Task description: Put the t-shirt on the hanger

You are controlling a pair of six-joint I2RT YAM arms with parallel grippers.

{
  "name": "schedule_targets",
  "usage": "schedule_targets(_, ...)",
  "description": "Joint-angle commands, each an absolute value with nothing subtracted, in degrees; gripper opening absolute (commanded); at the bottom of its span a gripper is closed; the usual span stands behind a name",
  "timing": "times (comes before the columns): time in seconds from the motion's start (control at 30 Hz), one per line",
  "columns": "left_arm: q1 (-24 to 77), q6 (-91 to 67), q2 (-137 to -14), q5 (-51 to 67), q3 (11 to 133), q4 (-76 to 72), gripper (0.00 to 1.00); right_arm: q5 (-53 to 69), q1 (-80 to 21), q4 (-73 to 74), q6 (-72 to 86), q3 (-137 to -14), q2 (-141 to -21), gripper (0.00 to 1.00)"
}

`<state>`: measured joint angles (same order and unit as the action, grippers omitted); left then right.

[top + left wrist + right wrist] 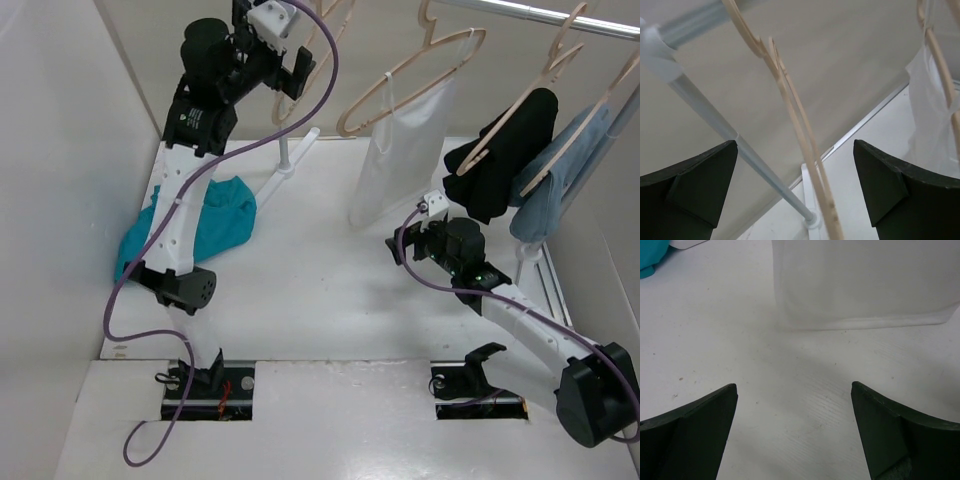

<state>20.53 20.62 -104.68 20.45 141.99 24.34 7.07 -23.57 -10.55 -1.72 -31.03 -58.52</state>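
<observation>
the left end effector (795,187), spread and empty close to the bare pale wooden hanger (788,100), could knock it swinging on leaving, while the crumpled teal cloth t-shirt (225,215) lies ungripped on the white worktop's (320,290) far left, the right end effector (795,435) spread too.

- Spanning the top right: metal rail (560,18).
- Hanging at centre, hem nearing the table (330,295): white translucent garment (395,165).
- Drooping just right of it: black garment (500,170).
- Hanging farthest right, touching the black one: light-blue garment (565,180).

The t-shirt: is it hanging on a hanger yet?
No, the t-shirt lies crumpled on the table, on no hanger.
</observation>
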Motion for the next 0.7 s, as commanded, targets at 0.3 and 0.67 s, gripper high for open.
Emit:
schedule_targets(0.3,21.3,15.3,-111.0,21.1,140.9,22.3,0.37,7.7,-22.6,-11.5,-1.8,-32.4,-56.1,1.00)
schedule_targets(0.67,21.9,15.8,-107.4,12.3,138.1,20.7,0.00,7.2,-22.1,-11.0,-1.3,-31.9,-55.5,1.00)
